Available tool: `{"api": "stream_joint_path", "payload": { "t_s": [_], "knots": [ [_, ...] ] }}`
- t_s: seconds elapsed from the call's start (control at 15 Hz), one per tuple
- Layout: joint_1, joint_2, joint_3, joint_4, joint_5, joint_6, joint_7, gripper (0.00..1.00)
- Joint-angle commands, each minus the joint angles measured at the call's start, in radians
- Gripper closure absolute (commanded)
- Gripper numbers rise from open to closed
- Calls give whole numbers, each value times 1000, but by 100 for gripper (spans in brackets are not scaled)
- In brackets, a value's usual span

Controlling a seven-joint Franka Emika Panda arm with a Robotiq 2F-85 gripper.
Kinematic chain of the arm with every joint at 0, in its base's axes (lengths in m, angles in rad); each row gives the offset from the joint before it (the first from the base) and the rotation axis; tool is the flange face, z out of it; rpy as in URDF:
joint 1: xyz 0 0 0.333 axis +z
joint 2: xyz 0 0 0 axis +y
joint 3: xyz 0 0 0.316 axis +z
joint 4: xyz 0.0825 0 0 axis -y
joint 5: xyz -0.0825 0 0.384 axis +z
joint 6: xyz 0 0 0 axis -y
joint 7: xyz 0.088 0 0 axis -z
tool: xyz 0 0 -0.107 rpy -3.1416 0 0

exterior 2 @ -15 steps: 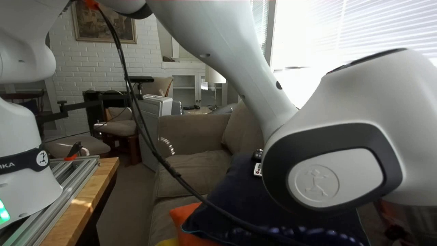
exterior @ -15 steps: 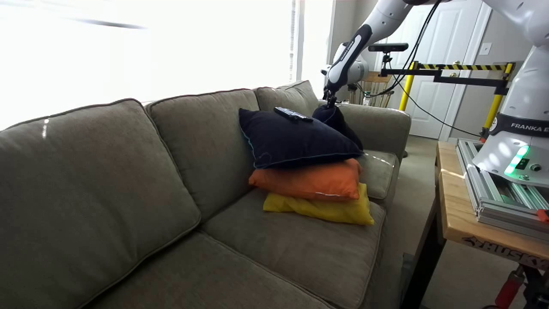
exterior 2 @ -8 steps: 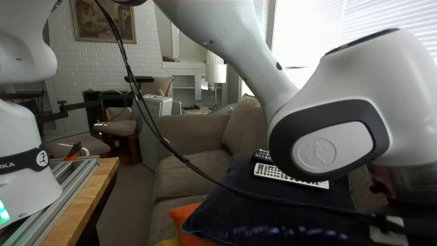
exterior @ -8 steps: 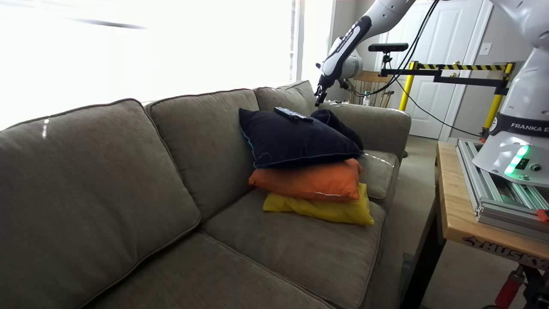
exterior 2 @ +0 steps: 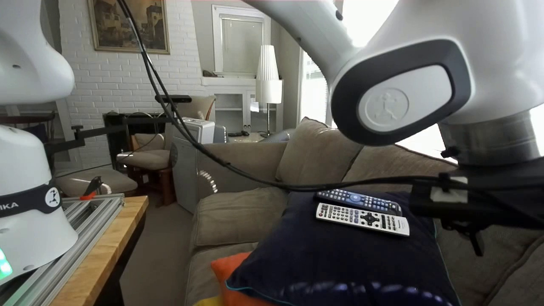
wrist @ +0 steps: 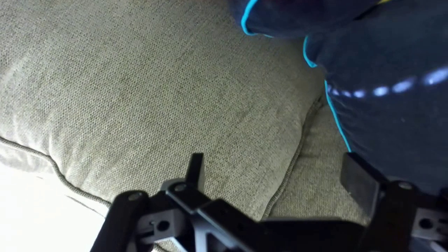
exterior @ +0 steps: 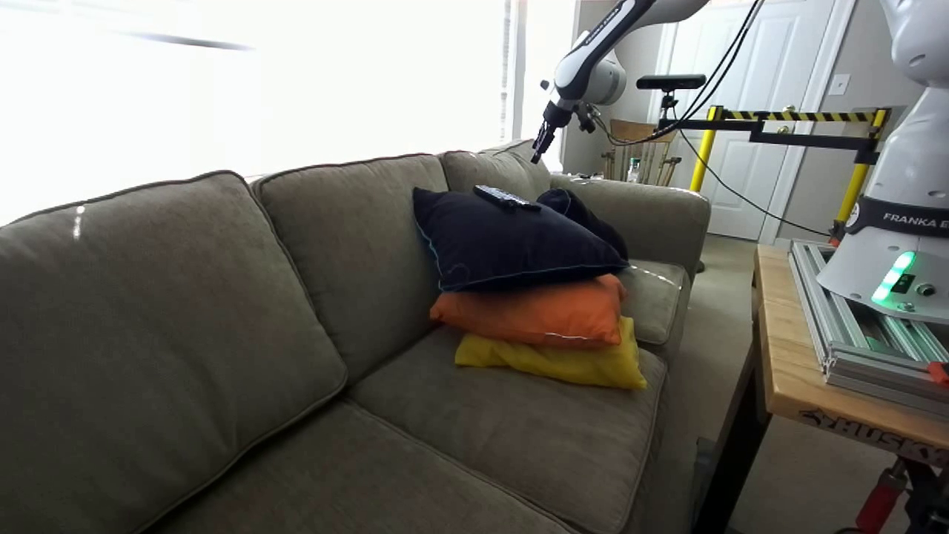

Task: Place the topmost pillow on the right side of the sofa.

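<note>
Two fingers of the gripper are spread wide above the fabric sofa. One navy pillow is located near the padded arm, beside a stack of three: navy, orange, yellow. Two remotes are supported on top; one painting is hung on the white brick wall
</note>
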Motion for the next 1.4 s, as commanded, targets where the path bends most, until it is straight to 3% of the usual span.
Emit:
{"api": "stream_joint_path", "payload": {
  "t_s": [0.0,0.07,0.2,0.33,0.47,0.67,0.87,1.13,1.33],
  "knots": [
    [25,-175,-13,-156,56,-78,102,0],
    [113,-229,-122,-194,21,-90,232,0],
    [193,-319,-210,-264,-17,-135,362,0],
    [223,-412,-219,-308,-12,-311,399,0],
    [214,-506,-178,-342,36,-484,364,0],
    [271,-595,-210,-350,113,-694,328,0],
    [320,-659,-243,-381,104,-749,358,0],
    [366,-727,-278,-447,75,-730,420,0],
    [386,-764,-297,-489,129,-719,351,0]
  ]
}}
